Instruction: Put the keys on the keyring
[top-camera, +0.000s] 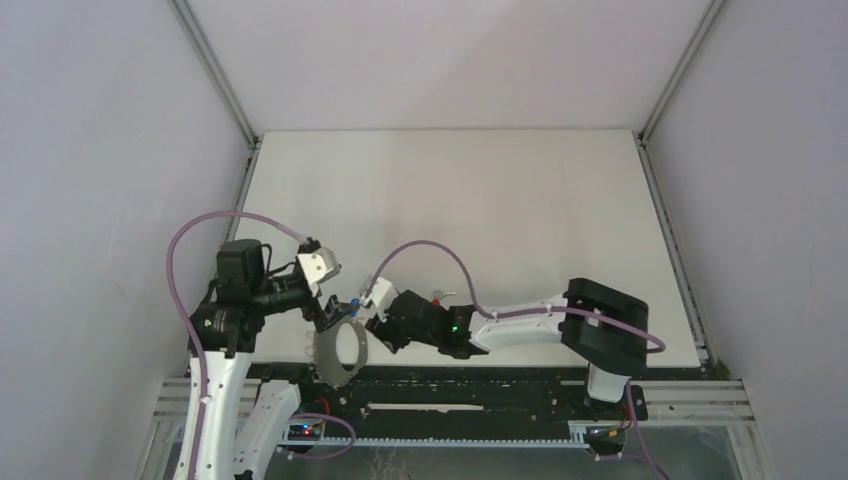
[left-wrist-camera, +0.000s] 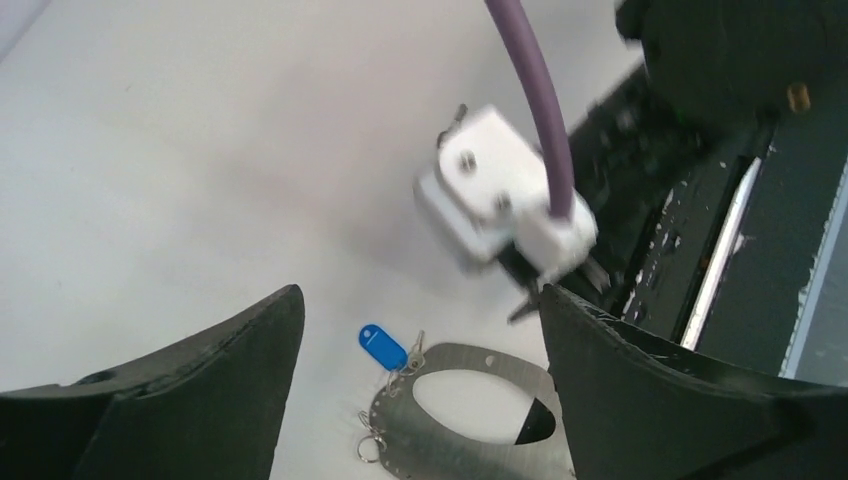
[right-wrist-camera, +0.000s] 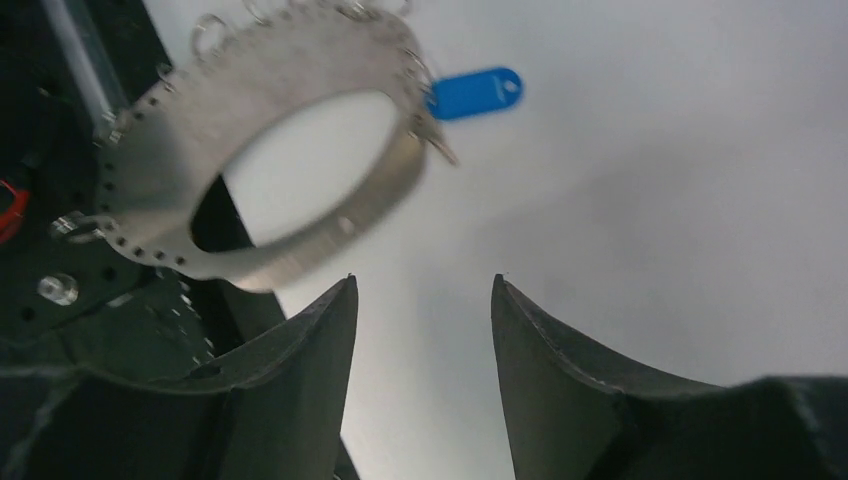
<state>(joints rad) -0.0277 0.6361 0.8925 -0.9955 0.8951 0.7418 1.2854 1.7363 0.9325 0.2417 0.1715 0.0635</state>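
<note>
At table (top-camera: 500, 220) edge: grey perforated keyring (right-wrist-camera: 170, 130), blue key (right-wrist-camera: 475, 92) beside; left end effector (left-wrist-camera: 420, 400), right end effector (right-wrist-camera: 420, 380) spread.

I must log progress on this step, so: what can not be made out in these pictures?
1. Red key: found in neither wrist view; only a red sliver cut off by the right wrist view's left edge.
2. Whether the blue key hangs on the keyring: the joint is blurred in both wrist views, too small in the top view.
3. Keyring's lower part: cut off by the left wrist view's bottom edge.
</note>
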